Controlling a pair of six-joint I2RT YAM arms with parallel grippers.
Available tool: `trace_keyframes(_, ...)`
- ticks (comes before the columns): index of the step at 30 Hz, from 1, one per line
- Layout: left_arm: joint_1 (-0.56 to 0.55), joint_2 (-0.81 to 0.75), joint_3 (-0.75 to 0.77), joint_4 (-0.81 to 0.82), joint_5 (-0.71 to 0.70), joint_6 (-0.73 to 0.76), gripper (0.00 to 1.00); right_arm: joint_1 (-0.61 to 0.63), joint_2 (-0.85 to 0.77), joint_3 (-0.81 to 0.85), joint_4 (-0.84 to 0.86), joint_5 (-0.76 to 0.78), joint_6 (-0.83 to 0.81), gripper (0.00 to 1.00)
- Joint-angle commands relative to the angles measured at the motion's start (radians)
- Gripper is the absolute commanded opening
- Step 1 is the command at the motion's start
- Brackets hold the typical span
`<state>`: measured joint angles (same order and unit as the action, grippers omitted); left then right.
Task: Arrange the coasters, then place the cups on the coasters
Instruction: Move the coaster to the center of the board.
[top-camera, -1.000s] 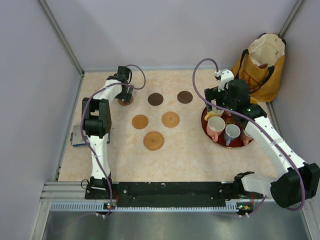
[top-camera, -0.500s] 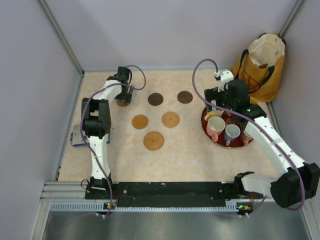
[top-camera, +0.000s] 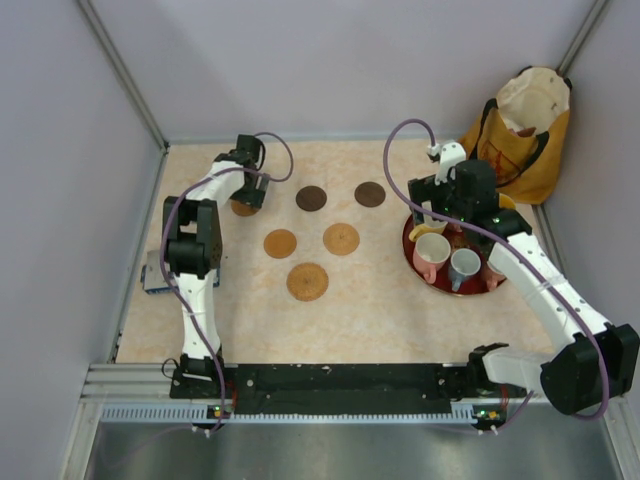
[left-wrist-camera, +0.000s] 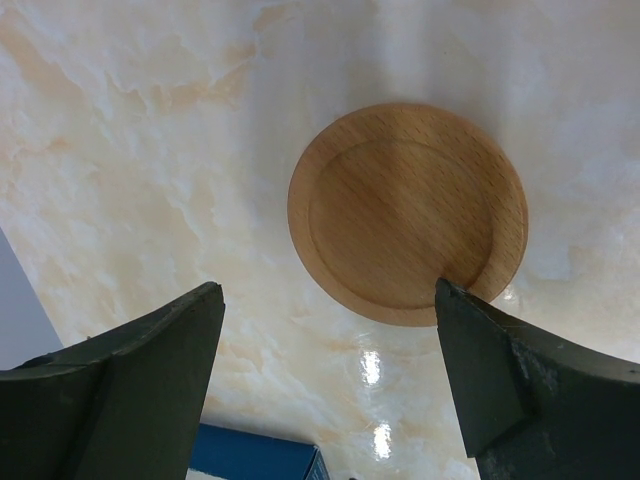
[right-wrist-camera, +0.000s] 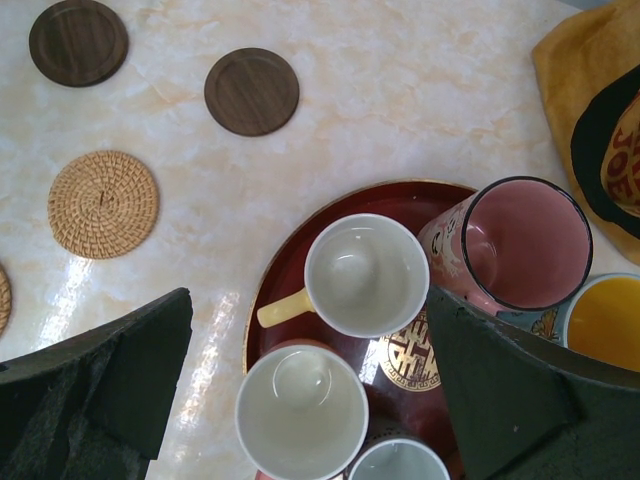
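We see the left gripper (left-wrist-camera: 328, 300) wide open and empty above a wooden coaster (left-wrist-camera: 408, 210), the right gripper (right-wrist-camera: 310, 300) likewise above the cups (right-wrist-camera: 366, 275).

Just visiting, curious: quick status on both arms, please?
Left gripper open, hovering over wooden coaster, nothing held. Right gripper open above cups on red tray. No cups placed yet; nothing blocking.

The bench (left-wrist-camera: 150, 150) looks like polished cream marble, glossy with bright glints. The wood coaster (left-wrist-camera: 408, 212) is pale, grained and matt. The woven coaster (right-wrist-camera: 103, 203) is coiled fibre, rough. The dark coasters (right-wrist-camera: 252, 91) look like smooth wood. The tray (right-wrist-camera: 290, 245) is shiny red lacquer. The cups (right-wrist-camera: 366, 275) are glazed. The bag (right-wrist-camera: 565, 80) is matt cloth.
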<state>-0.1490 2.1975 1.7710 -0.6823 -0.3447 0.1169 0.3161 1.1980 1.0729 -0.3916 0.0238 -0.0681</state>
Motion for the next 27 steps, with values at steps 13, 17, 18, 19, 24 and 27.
trace_keyframes(13, -0.027, -0.012, -0.004, -0.020, 0.015, -0.005, 0.91, -0.015, 0.002, 0.004, 0.023, -0.009, -0.006, 0.99)
trace_keyframes(17, -0.024, 0.021, 0.042, -0.028, -0.013, -0.005, 0.91, -0.014, 0.000, 0.004, 0.023, -0.009, -0.006, 0.99)
trace_keyframes(18, -0.024, 0.028, 0.054, -0.031, -0.020, -0.005, 0.91, -0.014, 0.000, 0.004, 0.025, -0.009, -0.006, 0.99)
trace_keyframes(19, -0.024, 0.034, 0.064, -0.028, -0.026, -0.005, 0.91, -0.014, 0.000, 0.004, 0.023, -0.010, -0.006, 0.99)
trace_keyframes(24, -0.024, 0.065, 0.123, -0.034, -0.030, 0.001, 0.92, -0.014, 0.003, 0.004, 0.025, -0.010, -0.006, 0.99)
trace_keyframes(27, -0.026, 0.082, 0.153, -0.046, -0.019, 0.001, 0.92, -0.014, 0.002, 0.004, 0.023, -0.009, -0.006, 0.99)
